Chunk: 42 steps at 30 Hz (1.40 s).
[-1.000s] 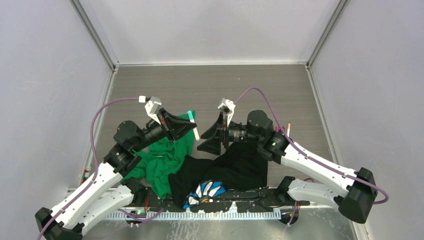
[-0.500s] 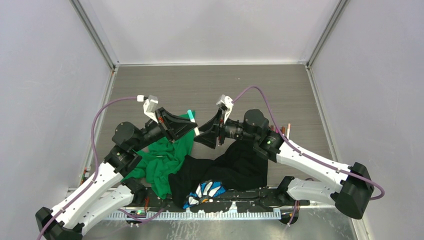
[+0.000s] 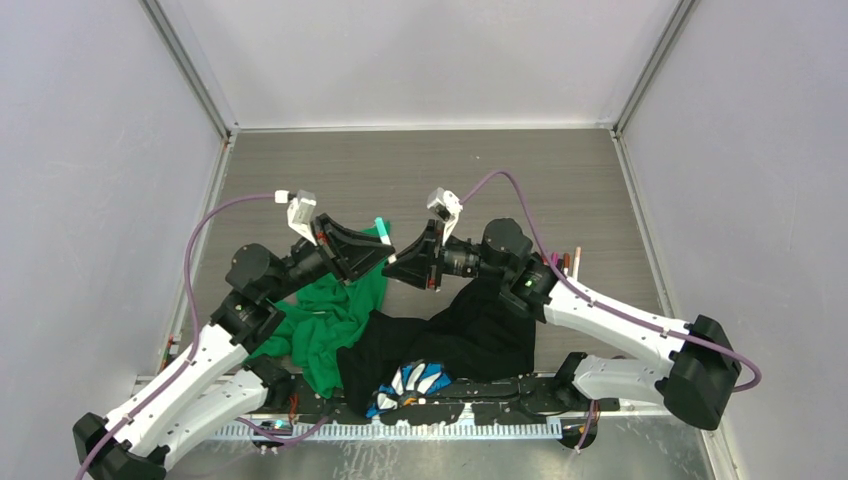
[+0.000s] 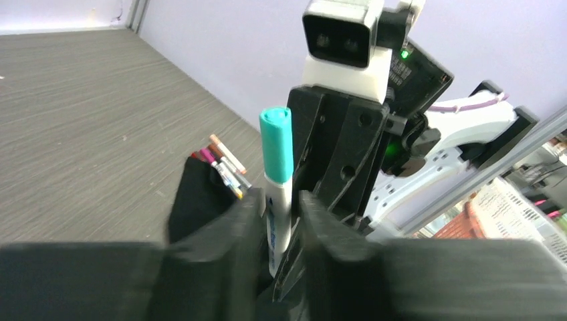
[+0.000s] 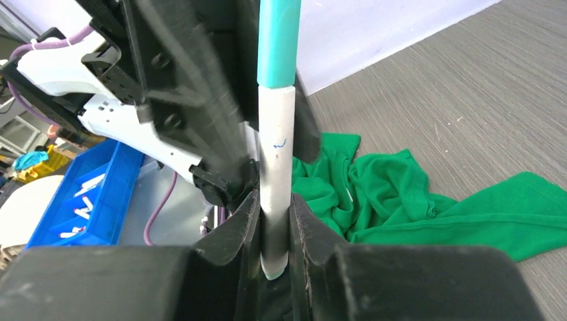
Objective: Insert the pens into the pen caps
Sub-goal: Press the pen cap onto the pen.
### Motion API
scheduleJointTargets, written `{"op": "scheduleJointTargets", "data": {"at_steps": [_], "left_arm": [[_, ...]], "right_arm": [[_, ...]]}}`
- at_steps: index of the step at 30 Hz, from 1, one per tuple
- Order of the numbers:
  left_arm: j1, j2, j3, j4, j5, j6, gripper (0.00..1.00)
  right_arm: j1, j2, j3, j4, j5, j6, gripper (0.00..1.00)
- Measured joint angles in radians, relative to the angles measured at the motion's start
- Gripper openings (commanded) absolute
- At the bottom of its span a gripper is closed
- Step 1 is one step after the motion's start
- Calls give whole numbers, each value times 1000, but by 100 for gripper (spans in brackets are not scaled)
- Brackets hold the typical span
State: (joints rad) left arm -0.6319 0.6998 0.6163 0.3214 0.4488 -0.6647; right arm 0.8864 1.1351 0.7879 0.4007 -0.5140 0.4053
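Evidently left gripper (image 4: 279, 224) is opening around one pen that right gripper (image 5: 274, 231) pinches by its barrel.
Its teal cap (image 4: 277, 144) looks seated; I'd hold it square and loosen only the left grip.

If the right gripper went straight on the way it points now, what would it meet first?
The left gripper, facing it close up and opening around the same pen that the right gripper holds. How much gap lies between them is hard to judge.

Bright, even light, hardly any shadows on the tabletop (image 3: 420, 170). Wrist views keep the pen (image 5: 275, 154) sharp; close foreground's mushy.
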Motion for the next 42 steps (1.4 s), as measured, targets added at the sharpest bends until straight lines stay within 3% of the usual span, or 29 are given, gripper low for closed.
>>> {"op": "scheduleJointTargets", "data": {"at_steps": [4,5,6,11,16,22,28,36,42], "left_arm": [[-1,-6,5,-79,8,29,79],[-1,-8,8,-108,9,50,97],[-1,-11,19,-157,9,63,98],[0,-11,148,-433,10,179,98],[56,40,321,-613,62,272,98],[163,159,469,-676,189,288,98],[204,267,500,-702,321,256,99],[204,293,512,-716,446,235,68],[204,306,526,-718,478,233,62]], "right_arm": [[-6,18,2,22,26,24,1],[-13,22,3,22,27,26,1],[-22,25,6,22,29,27,1],[-135,42,33,-7,-39,24,1],[-212,58,86,-157,-180,-50,1],[-212,57,127,-342,-350,-150,1],[-212,54,153,-468,-461,-209,1],[-207,53,174,-517,-513,-236,1],[-197,55,191,-533,-533,-246,1]]}}
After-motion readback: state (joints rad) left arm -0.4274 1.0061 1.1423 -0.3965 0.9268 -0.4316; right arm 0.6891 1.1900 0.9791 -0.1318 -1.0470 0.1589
